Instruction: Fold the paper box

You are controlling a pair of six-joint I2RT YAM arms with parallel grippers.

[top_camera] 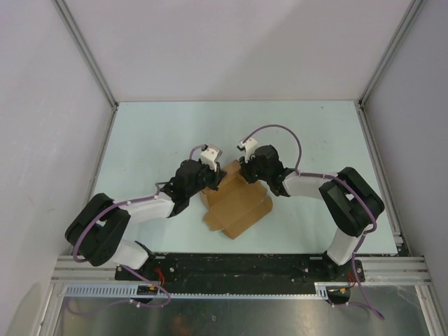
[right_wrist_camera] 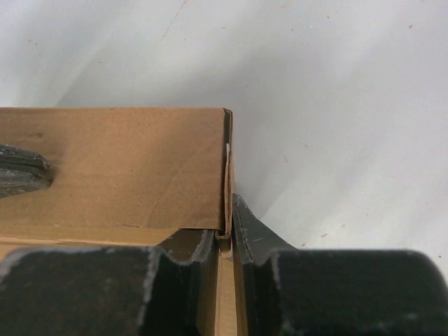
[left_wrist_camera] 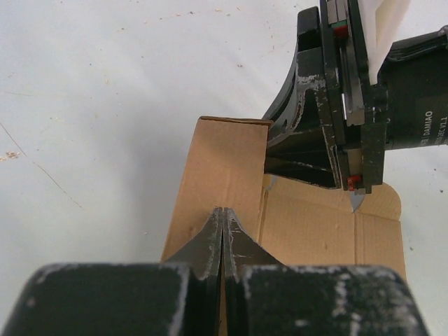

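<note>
Closest to the lens: left end effector (left_wrist_camera: 222, 213), clenched, a thin brown strip between its fingers (left_wrist_camera: 203, 245), so probably pinching a raised panel of the paper box (top_camera: 238, 206). Opposite, right end effector (right_wrist_camera: 225, 220) astride the upright corner edge of a panel, jaws almost together, grasping the cardboard. Half formed paper box between both arms, near the middle of the tabletop (top_camera: 175, 133), slightly toward the near side. Expect very light, thin cardboard: stiff across a panel, weak along creases, easy to dent or tear. Better to hold close to a crease or corner, not on a free tab. Pale, smooth, slightly scratched tabletop, likely slippery for so light a thing. Around it, grey walls (top_camera: 42, 105) at left, right and far side, well apart from the paper box.
</note>
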